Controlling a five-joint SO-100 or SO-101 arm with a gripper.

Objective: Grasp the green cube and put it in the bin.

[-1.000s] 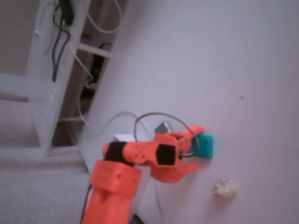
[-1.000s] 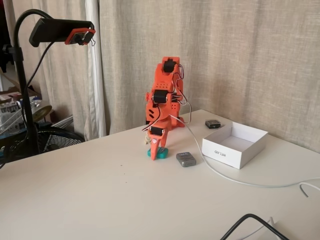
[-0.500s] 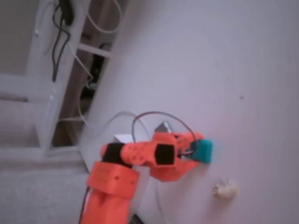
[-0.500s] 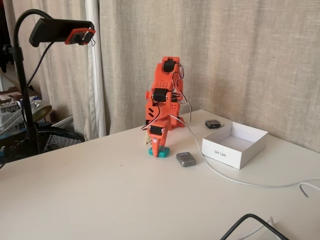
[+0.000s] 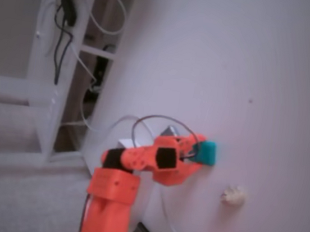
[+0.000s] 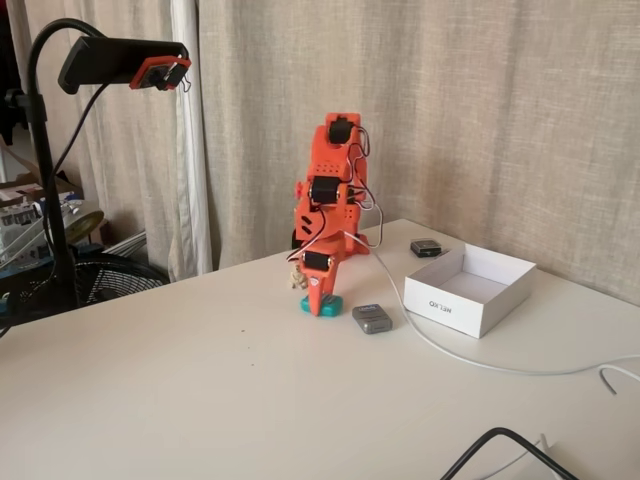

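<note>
**Operator:** On the table, right under my arm, sits the green cube [image 6: 322,305]. From the front fixed view I see it low at the tip of the gripper [image 6: 318,302], and nothing shows it lifted clear of the surface.

**Colleague:** Have the jaws got it?

**Operator:** Yes, they have. In the blurred view from above, the gripper [image 5: 198,153] touches the cube [image 5: 207,153] at its nine o'clock side, but the fingers merge into the orange body. They look narrowed around it; they actually clamp it.

**Colleague:** And the bin?

**Operator:** Well apart from the cube, at about three o'clock of it in the front view, stands the bin [image 6: 470,306], with nothing visible inside. Between them lies the grey block [image 6: 372,318], just beside the cube, and a white cable [image 6: 455,356] curves past the bin's front.

**Colleague:** So how far along?

**Operator:** I judge the reach is done and the grasp is in hand. Lift, carry and drop are all left.
</note>
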